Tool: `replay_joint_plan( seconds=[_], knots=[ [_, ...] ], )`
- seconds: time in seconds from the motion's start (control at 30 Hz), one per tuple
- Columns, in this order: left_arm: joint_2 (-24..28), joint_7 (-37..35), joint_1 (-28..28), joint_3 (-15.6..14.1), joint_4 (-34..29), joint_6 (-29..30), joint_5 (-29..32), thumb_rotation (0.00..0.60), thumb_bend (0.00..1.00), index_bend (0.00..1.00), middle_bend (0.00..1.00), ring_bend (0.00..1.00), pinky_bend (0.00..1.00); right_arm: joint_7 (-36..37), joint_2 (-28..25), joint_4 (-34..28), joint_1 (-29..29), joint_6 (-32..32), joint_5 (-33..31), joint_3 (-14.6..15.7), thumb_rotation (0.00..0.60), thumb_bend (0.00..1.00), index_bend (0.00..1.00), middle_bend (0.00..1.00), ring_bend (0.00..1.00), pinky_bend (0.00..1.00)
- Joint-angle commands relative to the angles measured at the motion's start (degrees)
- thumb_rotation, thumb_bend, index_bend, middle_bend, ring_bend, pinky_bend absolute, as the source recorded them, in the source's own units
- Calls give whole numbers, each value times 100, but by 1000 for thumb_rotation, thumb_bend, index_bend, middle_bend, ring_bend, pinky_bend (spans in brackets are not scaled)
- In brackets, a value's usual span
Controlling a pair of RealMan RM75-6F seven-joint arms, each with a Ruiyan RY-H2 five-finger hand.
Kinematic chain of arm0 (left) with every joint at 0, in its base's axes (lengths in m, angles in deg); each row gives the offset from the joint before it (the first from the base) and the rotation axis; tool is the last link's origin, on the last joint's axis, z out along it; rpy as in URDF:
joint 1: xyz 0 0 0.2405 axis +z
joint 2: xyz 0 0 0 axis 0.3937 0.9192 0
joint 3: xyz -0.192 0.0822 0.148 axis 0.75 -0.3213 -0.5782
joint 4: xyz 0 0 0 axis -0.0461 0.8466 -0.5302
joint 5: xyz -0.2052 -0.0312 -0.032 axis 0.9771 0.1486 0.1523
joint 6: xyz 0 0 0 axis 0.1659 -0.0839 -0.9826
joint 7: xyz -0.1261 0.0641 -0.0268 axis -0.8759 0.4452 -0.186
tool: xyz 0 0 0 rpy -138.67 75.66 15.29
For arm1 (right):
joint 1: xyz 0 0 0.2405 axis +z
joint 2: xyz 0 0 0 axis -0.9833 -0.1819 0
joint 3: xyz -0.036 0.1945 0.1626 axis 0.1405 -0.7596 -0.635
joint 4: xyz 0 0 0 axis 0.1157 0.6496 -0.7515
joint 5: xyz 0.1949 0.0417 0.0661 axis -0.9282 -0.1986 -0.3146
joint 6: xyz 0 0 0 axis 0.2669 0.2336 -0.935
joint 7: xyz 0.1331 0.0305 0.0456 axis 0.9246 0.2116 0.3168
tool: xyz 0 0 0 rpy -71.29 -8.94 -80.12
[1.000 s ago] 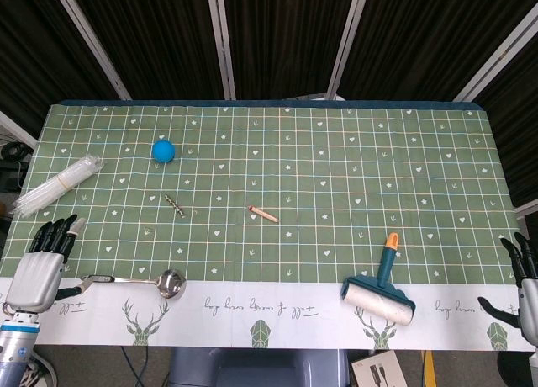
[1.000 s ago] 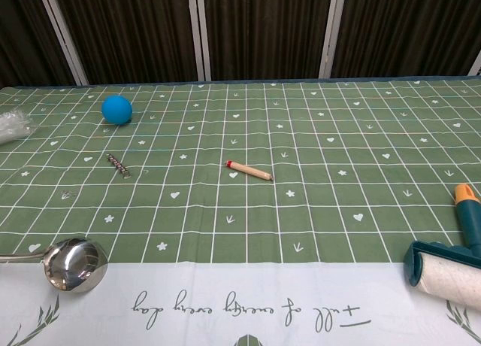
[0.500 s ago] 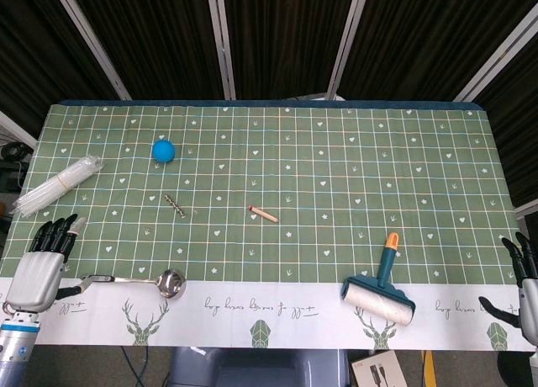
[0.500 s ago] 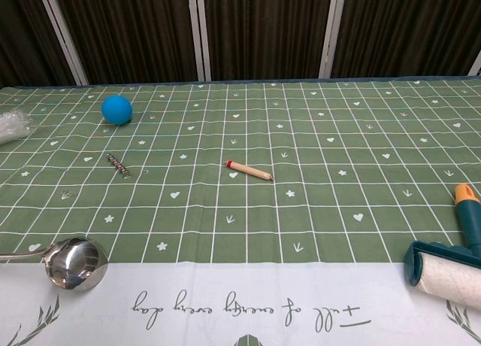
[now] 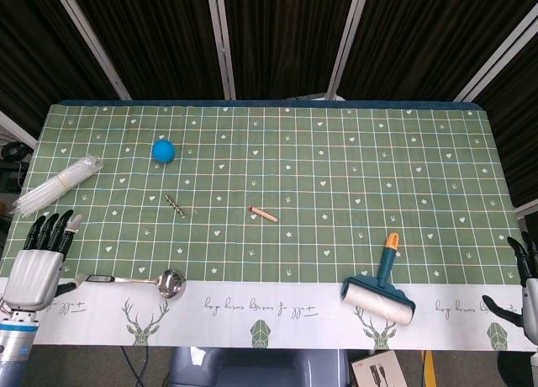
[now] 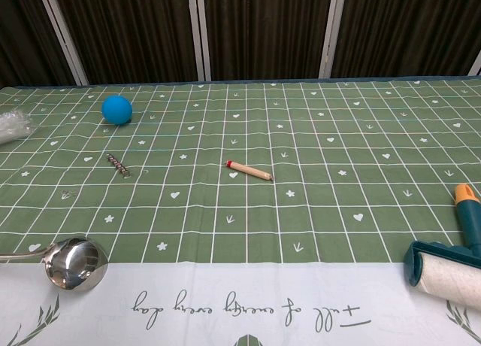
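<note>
While the left hand (image 5: 35, 267) sits at the table's near-left corner, seen only from the head camera, its dark fingers (image 5: 49, 231) point straight up toward twelve o'clock, lying side by side, and hold nothing. Just at its three o'clock lies the polished steel ladle (image 5: 134, 280): the flat handle end is very close to the hand's lower edge, though from this angle I cannot tell whether they touch. The ladle's round bowl (image 6: 74, 263) rests further toward three o'clock, on the white printed border of the green checked tablecloth (image 5: 336, 185). At the hand's twelve o'clock, near the left edge, lies a clear plastic bundle of pale sticks (image 5: 57, 185), tilted with its far end toward one o'clock.

Farther out toward two o'clock from the left hand lies a small metal screw-like piece (image 5: 175, 205), and beyond it, again toward one o'clock, the bright blue ball (image 5: 163, 150). Near the middle of the cloth lies a short wooden pencil stub with a red end (image 5: 263, 213).

At the near-right corner, the right hand (image 5: 524, 296) shows only partly at the frame's edge; its fingers are spread apart and hold nothing. At its nine o'clock, well apart from it, rests the teal lint roller with a white roll and orange-tipped handle (image 5: 380, 290), the roll lying on the white border and the handle pointing toward twelve o'clock.
</note>
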Motion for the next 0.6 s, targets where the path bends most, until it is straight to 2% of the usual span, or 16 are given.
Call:
replay_joint_plan(
  seconds=[0.03, 0.13, 0.23, 0.43, 0.6],
  knots=[
    [112, -63, -159, 94, -134, -311, 220, 600, 33, 0, 0, 0, 0, 5, -5, 3, 6, -30, 2, 12, 600, 0, 66, 0, 0, 82],
    [234, -13, -439, 293, -185, -693, 451, 600, 60, 0, 0, 0, 0, 32, -15, -1, 13, -56, -11, 11, 600, 0, 67, 0, 0, 83],
    [277, 28, -785, 570, -72, -1053, 682, 600, 132, 17, 0, 0, 0, 63, -22, -3, 16, -60, -3, 10, 600, 0, 68, 0, 0, 83],
    [274, 91, -1381, 944, 243, -1781, 1182, 600, 186, 193, 0, 0, 0, 101, -31, 10, 21, -80, 14, 21, 600, 0, 69, 0, 0, 82],
    [-63, 240, -2014, 1138, 1050, -2472, 1510, 600, 201, 307, 0, 0, 0, 153, -42, 13, 17, -82, -5, 11, 600, 0, 69, 0, 0, 83]
  ],
)
